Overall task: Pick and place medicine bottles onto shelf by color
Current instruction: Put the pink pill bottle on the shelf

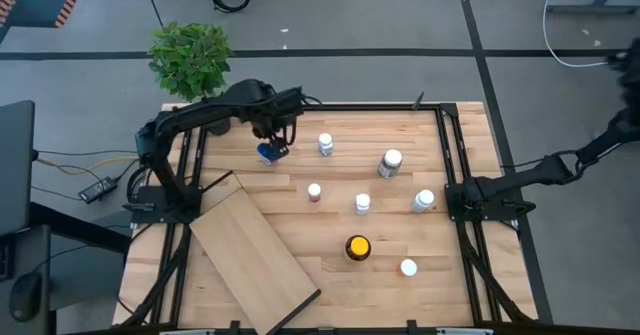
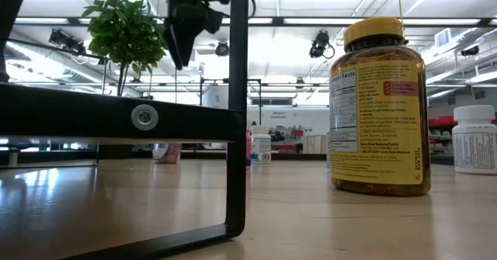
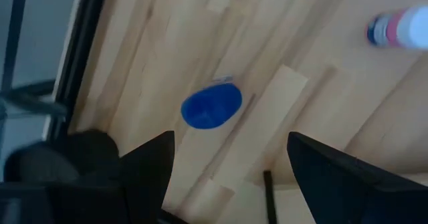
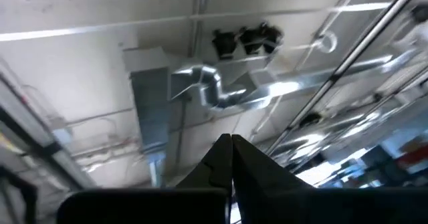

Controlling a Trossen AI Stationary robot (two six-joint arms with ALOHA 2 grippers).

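A blue-capped bottle point(image 1: 268, 153) stands upright on the tabletop at the far left; its blue cap point(image 3: 210, 105) shows from above in the left wrist view. My left gripper point(image 1: 276, 135) hovers well above it, open point(image 3: 231, 136), pointing down and touching nothing. Other bottles stand upright on the table: white-capped ones point(image 1: 325, 143) point(image 1: 390, 162) point(image 1: 424, 201) point(image 1: 362, 204) point(image 1: 408, 268), a pinkish one point(image 1: 314, 191) and the amber yellow-capped one point(image 1: 357, 247) point(image 2: 378, 109). The pale plywood shelf point(image 1: 255, 250) lies slantwise at the near left. My right gripper point(image 4: 231, 150) is shut, empty and points at the ceiling.
A potted plant point(image 1: 190, 60) stands beyond the table's far left corner. Black frame rails point(image 1: 445, 155) run along the table's sides. The right arm point(image 1: 540, 170) reaches away past the right edge. Bare tabletop lies between the shelf and the bottles.
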